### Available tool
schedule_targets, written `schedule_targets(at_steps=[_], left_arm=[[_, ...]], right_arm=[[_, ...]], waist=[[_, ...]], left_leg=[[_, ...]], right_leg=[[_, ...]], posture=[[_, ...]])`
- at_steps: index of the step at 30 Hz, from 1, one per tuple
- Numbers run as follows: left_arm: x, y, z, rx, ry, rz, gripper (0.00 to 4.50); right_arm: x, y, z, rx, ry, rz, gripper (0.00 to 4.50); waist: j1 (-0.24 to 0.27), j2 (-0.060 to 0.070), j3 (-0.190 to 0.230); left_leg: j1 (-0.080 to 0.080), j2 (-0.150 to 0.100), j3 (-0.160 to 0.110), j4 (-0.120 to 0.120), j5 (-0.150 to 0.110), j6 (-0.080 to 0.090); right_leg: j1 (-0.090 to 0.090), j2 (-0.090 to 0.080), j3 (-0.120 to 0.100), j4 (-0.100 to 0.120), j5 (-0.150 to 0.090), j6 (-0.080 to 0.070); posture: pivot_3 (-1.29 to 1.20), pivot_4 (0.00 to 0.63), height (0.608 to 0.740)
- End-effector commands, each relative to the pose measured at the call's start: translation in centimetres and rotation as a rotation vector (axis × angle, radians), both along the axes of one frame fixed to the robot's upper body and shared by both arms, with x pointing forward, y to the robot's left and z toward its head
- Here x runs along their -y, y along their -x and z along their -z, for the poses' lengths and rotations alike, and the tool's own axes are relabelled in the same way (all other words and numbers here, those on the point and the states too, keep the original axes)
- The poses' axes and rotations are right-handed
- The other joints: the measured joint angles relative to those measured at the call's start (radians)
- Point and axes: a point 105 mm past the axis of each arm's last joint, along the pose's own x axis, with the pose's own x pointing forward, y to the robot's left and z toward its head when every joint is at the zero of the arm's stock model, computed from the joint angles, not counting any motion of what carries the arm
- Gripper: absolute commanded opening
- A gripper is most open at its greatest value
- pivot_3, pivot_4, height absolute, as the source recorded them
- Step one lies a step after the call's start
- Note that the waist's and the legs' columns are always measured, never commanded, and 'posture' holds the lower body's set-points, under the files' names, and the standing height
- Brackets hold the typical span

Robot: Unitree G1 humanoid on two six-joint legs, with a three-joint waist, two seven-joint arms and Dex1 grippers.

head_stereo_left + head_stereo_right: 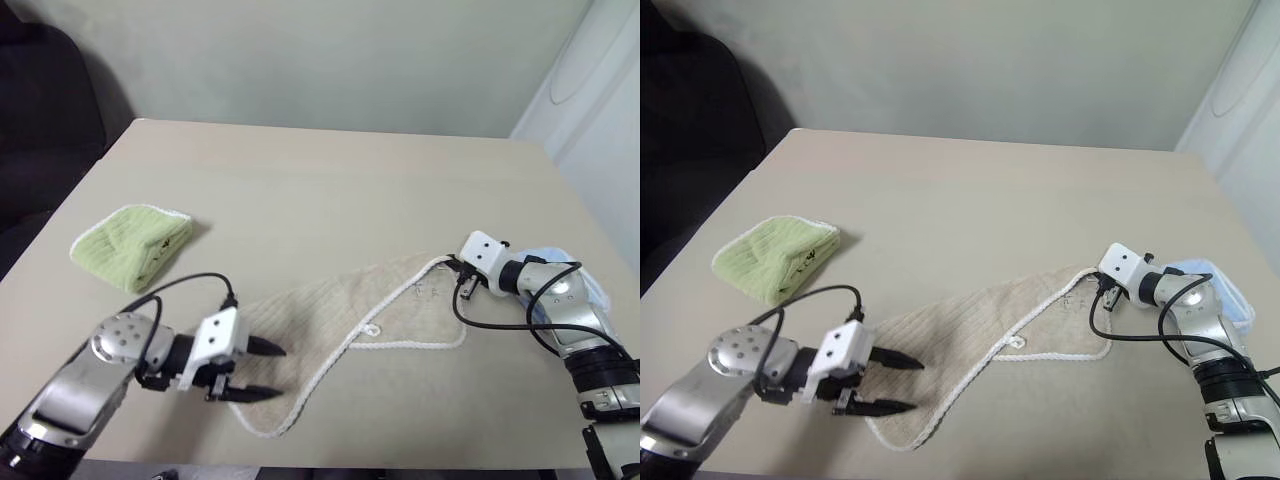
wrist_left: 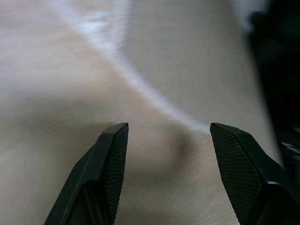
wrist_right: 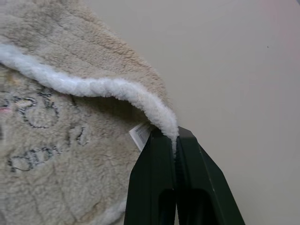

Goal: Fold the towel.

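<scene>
Towel axis: the towel [image 1: 330, 335] lay diagonally on the worktop [image 1: 330, 180], one end by each hand.
Towels: one beige, one lime-green towel [image 1: 133, 245].
Left hand [image 1: 262, 371]: open.
Right hand [image 3: 176, 140]: clamped on towel's edging.

L gripper [image 2: 166, 136] fingers [image 2: 110, 159] spread wide, nothing between them. Beige towel [image 2: 70, 93] below, blurred; white stitched edging [image 2: 140, 91] runs diagonally across to near one fingertip. Dark area at one side.

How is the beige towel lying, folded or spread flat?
Partly folded: one layer of the towel lies doubled over another, its white edging crossing the middle.
</scene>
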Motion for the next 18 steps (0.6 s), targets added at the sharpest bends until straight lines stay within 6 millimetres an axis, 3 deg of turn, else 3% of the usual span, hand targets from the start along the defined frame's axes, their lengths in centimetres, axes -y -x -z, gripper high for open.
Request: schedule_targets(at_steps=[1, 5, 17, 18], left_arm=[[0.0, 1.6, 0.7, 0.026, -0.088, 0.136, 3.02], [-0.8, 1.7, 2.3, 0.058, -0.186, 0.190, 3.02], [-1.2, 1.4, 3.4, 0.097, -0.232, 0.220, 3.02], [-1.3, 1.3, 3.5, 0.094, -0.239, 0.213, 2.86]], right_arm=[[-0.1, -0.2, -1.7, 0.063, -0.029, 0.009, 0.00], [-0.2, 0.0, -1.7, 0.062, -0.035, 0.011, 0.00], [-0.4, 0.2, -1.6, 0.057, -0.042, 0.014, 0.00], [-0.4, 0.1, -1.6, 0.057, -0.043, 0.013, 0.00]], waist=[[0.000, 0.000, 0.000], [0.001, 0.000, 0.000], [0.001, 0.002, -0.001], [0.001, 0.003, -0.001]], left_leg=[[0.000, 0.000, 0.000, 0.000, 0.000, 0.000], [0.000, 0.000, 0.000, 0.000, 0.000, 0.000], [0.000, 0.000, 0.000, 0.000, -0.001, 0.000], [0.000, 0.000, 0.000, 0.000, -0.001, 0.000]], right_leg=[[0.000, 0.000, 0.000, 0.000, 0.000, 0.000], [0.000, 0.000, 0.000, 0.000, 0.000, 0.000], [-0.001, 0.000, 0.000, 0.000, 0.000, 0.001], [0.000, 0.000, 0.000, 0.000, 0.000, 0.001]], posture=[[0.00, 0.150, 0.740], [0.00, 0.150, 0.740], [0.00, 0.150, 0.740], [0.00, 0.150, 0.740]])
